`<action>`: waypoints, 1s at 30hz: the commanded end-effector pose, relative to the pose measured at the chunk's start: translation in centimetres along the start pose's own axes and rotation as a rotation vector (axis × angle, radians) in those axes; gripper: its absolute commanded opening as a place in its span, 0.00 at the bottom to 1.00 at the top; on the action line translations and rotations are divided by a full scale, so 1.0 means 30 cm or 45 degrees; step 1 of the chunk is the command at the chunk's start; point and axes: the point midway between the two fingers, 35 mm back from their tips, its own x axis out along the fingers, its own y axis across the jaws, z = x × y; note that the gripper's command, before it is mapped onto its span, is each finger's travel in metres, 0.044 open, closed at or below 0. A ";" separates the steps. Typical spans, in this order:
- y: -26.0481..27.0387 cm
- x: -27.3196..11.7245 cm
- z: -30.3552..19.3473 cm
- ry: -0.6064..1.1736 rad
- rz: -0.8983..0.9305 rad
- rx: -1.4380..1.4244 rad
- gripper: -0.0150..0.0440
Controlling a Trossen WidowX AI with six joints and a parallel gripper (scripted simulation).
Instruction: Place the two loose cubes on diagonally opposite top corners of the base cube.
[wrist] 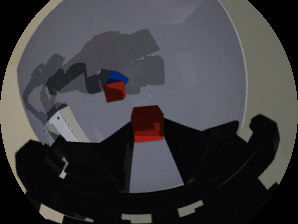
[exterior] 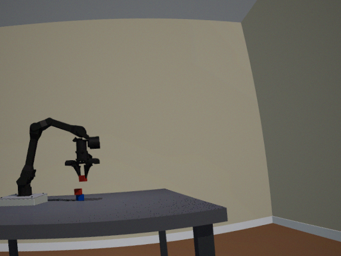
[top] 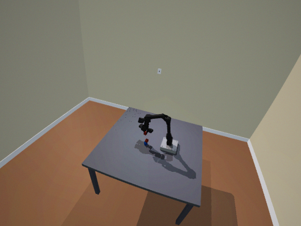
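Note:
The blue base cube (top: 146, 143) (exterior: 80, 197) (wrist: 118, 77) stands on the table. One red cube (top: 147, 140) (exterior: 78, 192) (wrist: 115, 92) rests on top of it, shifted off center toward one corner, so part of the blue top shows in the wrist view. My gripper (top: 145, 131) (exterior: 83, 176) (wrist: 147, 123) is shut on the other red cube (top: 145, 133) (exterior: 83, 178) (wrist: 147, 120). It holds this cube in the air above the stack, a little to its right in the exterior view. The held cube looks slightly tilted there.
The grey table (top: 118, 157) (exterior: 134, 217) carries the arm's pale base plate (top: 169, 150) (exterior: 40, 200) (wrist: 72, 124), which stands beside the stack. The arm's shadow falls across the table around the stack. Small dark specks show near one table corner.

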 end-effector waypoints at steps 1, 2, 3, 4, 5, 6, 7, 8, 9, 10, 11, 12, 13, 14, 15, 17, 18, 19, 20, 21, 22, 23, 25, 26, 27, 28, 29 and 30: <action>0.023 0.007 0.034 0.002 0.002 -0.004 0.43; 0.029 0.007 0.044 0.001 0.002 -0.005 0.43; 0.034 0.008 0.053 0.001 0.003 -0.007 0.43; 0.040 0.009 0.062 0.001 0.003 -0.008 0.43; 0.046 0.010 0.071 0.000 0.003 -0.010 0.43; 0.052 0.011 0.080 0.000 0.003 -0.012 0.43; 0.058 0.012 0.089 0.000 0.003 -0.013 0.43; 0.064 0.013 0.098 0.000 0.003 -0.015 0.43; 0.070 0.014 0.107 -0.001 0.004 -0.016 0.43; 0.076 0.015 0.116 -0.001 0.004 -0.018 0.43; 0.082 0.016 0.125 -0.001 0.004 -0.019 0.43; 0.089 0.017 0.133 -0.001 0.004 -0.021 0.43; 0.095 0.018 0.142 -0.002 0.004 -0.022 0.43; 0.102 0.019 0.150 -0.002 0.005 -0.024 0.43; 0.109 0.020 0.159 -0.002 0.005 -0.025 0.43; 0.122 0.022 0.175 -0.002 0.005 -0.028 0.43; 0.129 0.022 0.183 -0.003 0.005 -0.030 0.43; 0.136 0.023 0.192 -0.003 0.005 -0.031 0.43; 0.143 0.024 0.199 -0.003 0.006 -0.033 0.43; 0.150 0.025 0.207 -0.003 0.006 -0.034 0.43; 0.157 0.026 0.215 -0.003 0.006 -0.036 0.43; 0.164 0.027 0.223 -0.004 0.006 -0.038 0.43; 0.179 0.029 0.238 -0.004 0.007 -0.041 0.43; 0.185 0.030 0.244 -0.004 0.007 -0.042 0.43; 0.189 0.030 0.248 -0.004 0.007 -0.043 0.43; 0.190 0.030 0.249 -0.004 0.007 -0.043 0.43; 0.190 0.032 0.249 -0.004 0.007 -0.043 0.43; 0.190 0.037 0.249 -0.004 0.007 -0.043 0.43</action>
